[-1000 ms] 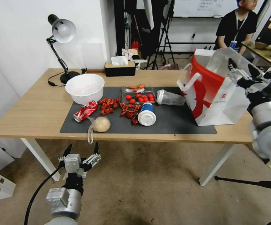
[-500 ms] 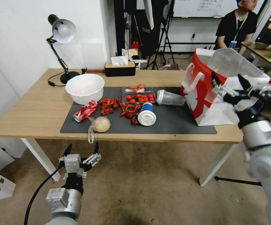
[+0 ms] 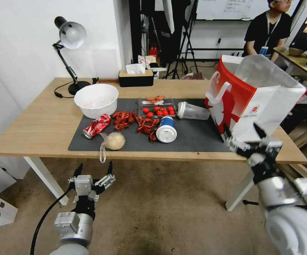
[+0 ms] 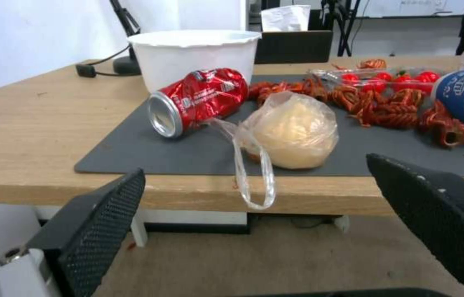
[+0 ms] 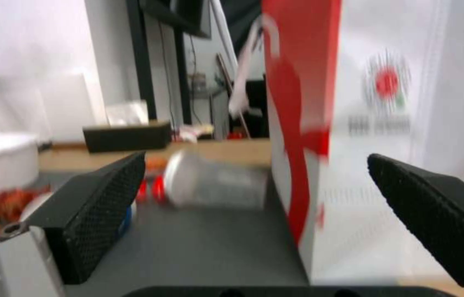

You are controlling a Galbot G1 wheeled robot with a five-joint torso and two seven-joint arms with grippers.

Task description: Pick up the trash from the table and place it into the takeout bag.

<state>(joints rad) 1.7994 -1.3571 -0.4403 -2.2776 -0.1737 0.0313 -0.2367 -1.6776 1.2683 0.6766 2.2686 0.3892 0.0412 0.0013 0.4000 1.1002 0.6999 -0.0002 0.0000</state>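
Left gripper [image 3: 92,170], jaws wide and empty, nearer arm: clear bag with beige lump [image 3: 113,141] lies at 12 o'clock, on table edge.

On my table [image 3: 36,124], the mat [image 3: 196,136] sits mid-top. Takeout bag [image 3: 252,102] stands upright on the mat's right end, open top. Clear plastic container [image 3: 192,111] lies on its side just left of the bag. Paper cup [image 3: 166,129] on its side in front of it, nearer mid-mat. Soda can [image 3: 96,126] lies at the mat's left, bowl [image 3: 96,100] right behind it. Bagged lump [image 3: 113,141] just right of the can at the mat's front edge, its loop hanging over the table edge. My left gripper [image 3: 94,169] sits in front of the front edge, slightly above table height, short of the lump. My right gripper [image 3: 244,132] is at the front edge, just before the bag's near corner.
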